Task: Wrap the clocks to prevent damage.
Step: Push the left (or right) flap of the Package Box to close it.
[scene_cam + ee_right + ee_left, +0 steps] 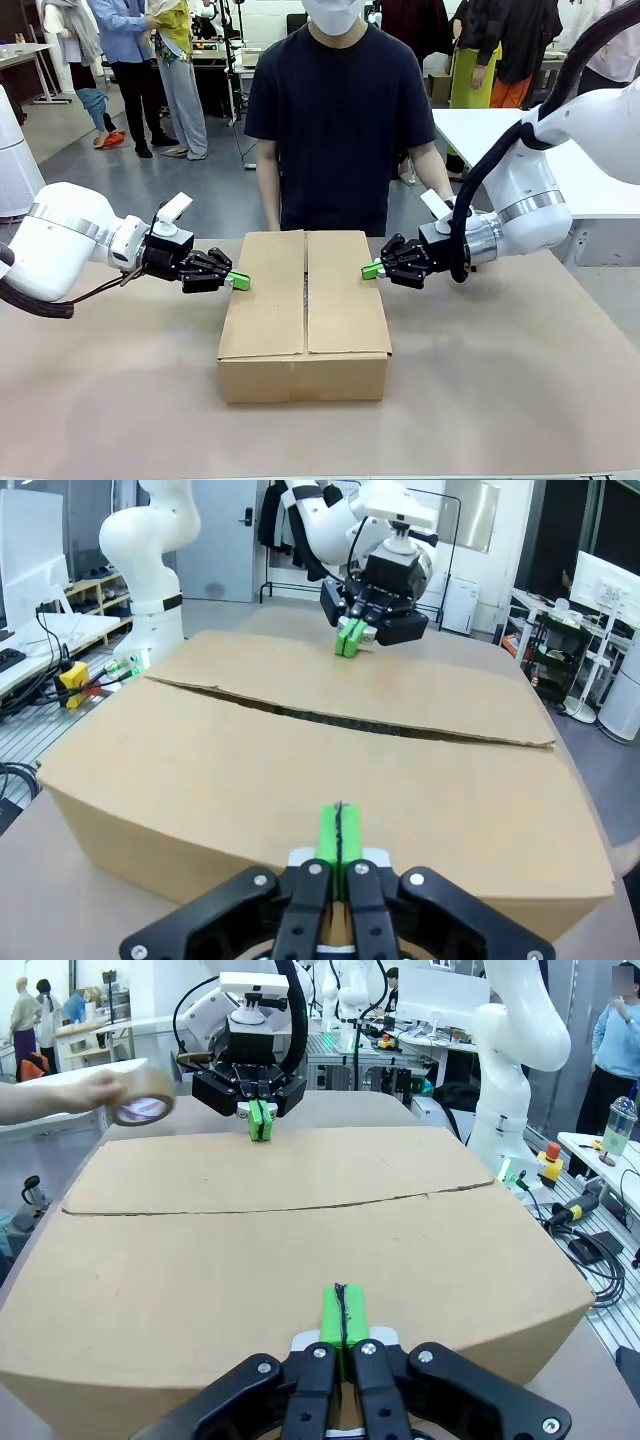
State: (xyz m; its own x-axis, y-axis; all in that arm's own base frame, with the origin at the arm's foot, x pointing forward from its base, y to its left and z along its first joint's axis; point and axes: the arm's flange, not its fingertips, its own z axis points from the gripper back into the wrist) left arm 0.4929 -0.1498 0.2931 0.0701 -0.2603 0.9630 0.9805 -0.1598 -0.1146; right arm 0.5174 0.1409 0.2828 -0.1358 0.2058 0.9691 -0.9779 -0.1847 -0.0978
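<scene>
The cardboard box sits mid-table, its flaps down but untaped. We judge it stiff, light enough to slide, and springy at the flaps, so we should press near the outer edges. Our left gripper and right gripper, fingers together and empty, seem to touch opposite top edges. A person's hand holds a tape roll beside the box.

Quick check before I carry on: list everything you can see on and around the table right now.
box: one, brown cardboard, middle of the table, flaps closed, seam untaped
tape roll: one, brown, held off the box
table: one, tan top, under the box
person: one, dark shirt, far side
hand: one, holding the tape roll
left gripper: one, black with green pads, shut, at the box's left top edge
right gripper: one, same colours, shut, at the right top edge
</scene>
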